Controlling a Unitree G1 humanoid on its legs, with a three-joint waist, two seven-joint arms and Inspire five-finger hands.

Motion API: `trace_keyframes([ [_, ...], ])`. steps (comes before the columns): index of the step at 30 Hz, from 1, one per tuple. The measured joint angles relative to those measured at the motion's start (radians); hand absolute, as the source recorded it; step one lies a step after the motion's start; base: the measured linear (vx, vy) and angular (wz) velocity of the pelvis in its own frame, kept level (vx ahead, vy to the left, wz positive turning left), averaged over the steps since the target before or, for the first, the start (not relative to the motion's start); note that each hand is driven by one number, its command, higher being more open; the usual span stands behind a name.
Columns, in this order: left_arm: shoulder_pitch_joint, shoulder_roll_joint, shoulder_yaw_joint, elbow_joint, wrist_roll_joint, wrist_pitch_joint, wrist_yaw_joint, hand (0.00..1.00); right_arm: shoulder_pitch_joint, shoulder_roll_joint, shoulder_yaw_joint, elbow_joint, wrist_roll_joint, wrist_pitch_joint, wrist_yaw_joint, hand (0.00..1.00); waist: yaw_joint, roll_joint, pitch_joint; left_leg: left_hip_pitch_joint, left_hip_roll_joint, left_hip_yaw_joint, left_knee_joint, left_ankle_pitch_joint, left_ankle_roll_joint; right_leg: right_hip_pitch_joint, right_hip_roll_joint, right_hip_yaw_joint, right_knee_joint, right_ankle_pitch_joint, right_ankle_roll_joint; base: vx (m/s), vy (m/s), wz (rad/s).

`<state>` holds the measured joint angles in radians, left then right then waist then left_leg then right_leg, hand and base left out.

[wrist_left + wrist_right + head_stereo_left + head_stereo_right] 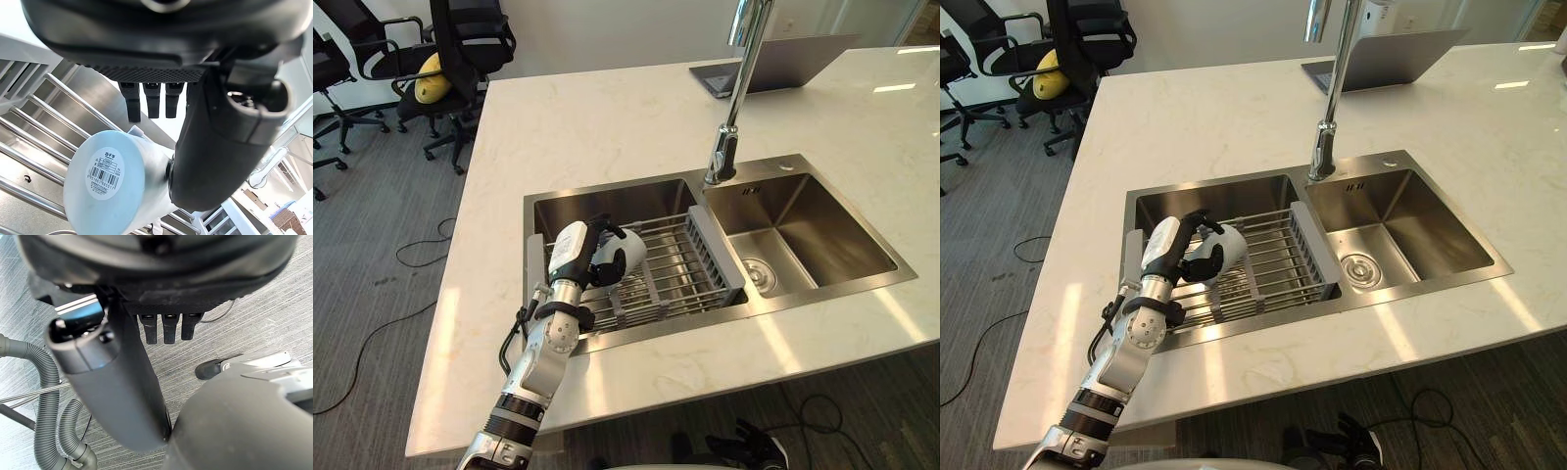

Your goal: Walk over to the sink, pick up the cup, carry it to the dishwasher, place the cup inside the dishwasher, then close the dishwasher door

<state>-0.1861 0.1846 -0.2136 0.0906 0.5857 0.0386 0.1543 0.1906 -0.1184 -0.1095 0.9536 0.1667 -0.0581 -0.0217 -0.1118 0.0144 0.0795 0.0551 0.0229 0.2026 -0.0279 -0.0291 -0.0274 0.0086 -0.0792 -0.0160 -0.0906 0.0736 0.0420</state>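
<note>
A white cup (625, 257) lies on its side on a wire rack (677, 266) in the sink's left basin (607, 204). My left hand (576, 250) reaches down into that basin from the counter's near edge and sits right at the cup. In the left wrist view the cup's labelled base (108, 171) faces the palm. The thumb (220, 142) rests against the cup's side. The fingers (153, 100) are half bent over the cup, apart from it. My right hand (122, 382) hangs over the grey carpet with straight fingers and holds nothing.
A tall chrome faucet (736, 93) rises between the two basins; the right basin (803, 235) has a drain. A laptop (783, 61) sits at the counter's far side. Office chairs (450, 49) stand on the carpet at the far left.
</note>
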Motion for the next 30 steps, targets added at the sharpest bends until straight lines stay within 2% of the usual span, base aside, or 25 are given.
trace_keyframes([
  [11, 0.022, 0.01, -0.008, -0.087, -0.051, -0.001, 0.001, 0.9, 0.007, -0.003, 0.002, -0.001, 0.001, 0.0, 0.0, 0.9, 0.016, 0.001, 0.0, -0.001, -0.002, -0.013, -0.002, 0.007, 0.01, 0.004, -0.002, -0.017, 0.004, 0.0, 0.0, 0.0, 0.0, 0.02],
  [24, 0.172, 0.013, -0.01, -0.158, -0.097, -0.005, 0.005, 0.9, 0.015, -0.017, 0.019, -0.002, 0.001, 0.0, 0.0, 0.9, 0.043, 0.009, -0.005, -0.003, -0.008, -0.029, -0.002, 0.01, 0.014, 0.01, -0.008, -0.033, 0.005, -0.002, 0.002, -0.02, -0.006, 0.03],
  [30, 0.199, 0.013, -0.01, -0.161, -0.097, -0.005, 0.002, 0.9, 0.014, -0.018, 0.028, -0.003, 0.001, -0.001, -0.001, 0.9, 0.045, 0.009, -0.006, -0.003, -0.008, -0.033, -0.002, 0.011, 0.015, 0.011, -0.008, -0.037, 0.005, -0.003, 0.003, -0.01, -0.004, 0.01],
])
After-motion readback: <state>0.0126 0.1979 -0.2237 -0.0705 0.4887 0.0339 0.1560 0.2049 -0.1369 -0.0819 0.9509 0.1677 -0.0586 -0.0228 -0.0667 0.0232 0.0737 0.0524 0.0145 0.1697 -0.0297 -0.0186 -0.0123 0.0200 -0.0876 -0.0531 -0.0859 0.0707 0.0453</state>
